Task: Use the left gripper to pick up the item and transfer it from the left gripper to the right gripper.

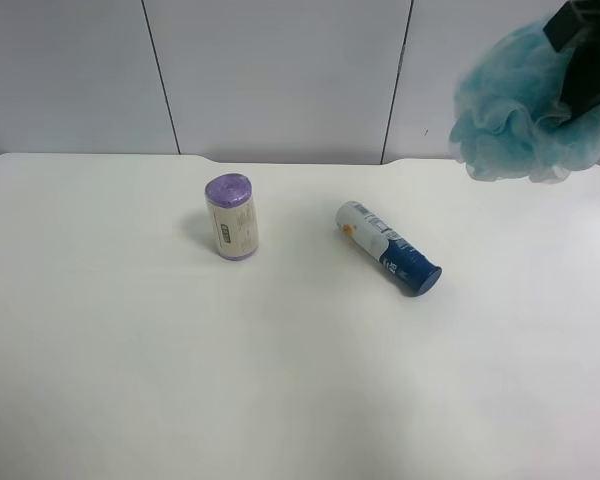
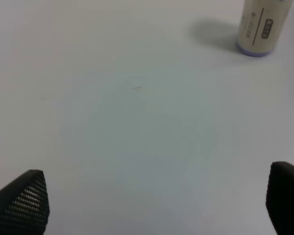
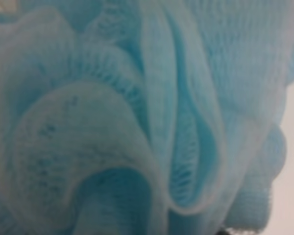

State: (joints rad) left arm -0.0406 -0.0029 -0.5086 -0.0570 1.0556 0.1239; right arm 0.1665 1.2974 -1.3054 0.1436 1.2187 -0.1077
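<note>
The item, a fluffy light blue mesh pouf (image 1: 515, 105), hangs in the air above the table's far corner at the exterior high view's right. It fills the right wrist view (image 3: 137, 117). My right gripper (image 1: 585, 60), black, grips it from above; its jaws are hidden in the mesh. My left gripper (image 2: 154, 196) is open and empty over bare table, with only the two black fingertips (image 2: 24, 200) showing. The left arm is out of the exterior high view.
A purple-topped cylinder roll (image 1: 230, 217) stands upright mid-table; it also shows in the left wrist view (image 2: 262, 24). A white-and-navy tube (image 1: 388, 248) lies on its side to the right of the roll. The white table (image 1: 280, 380) backs onto a grey panelled wall.
</note>
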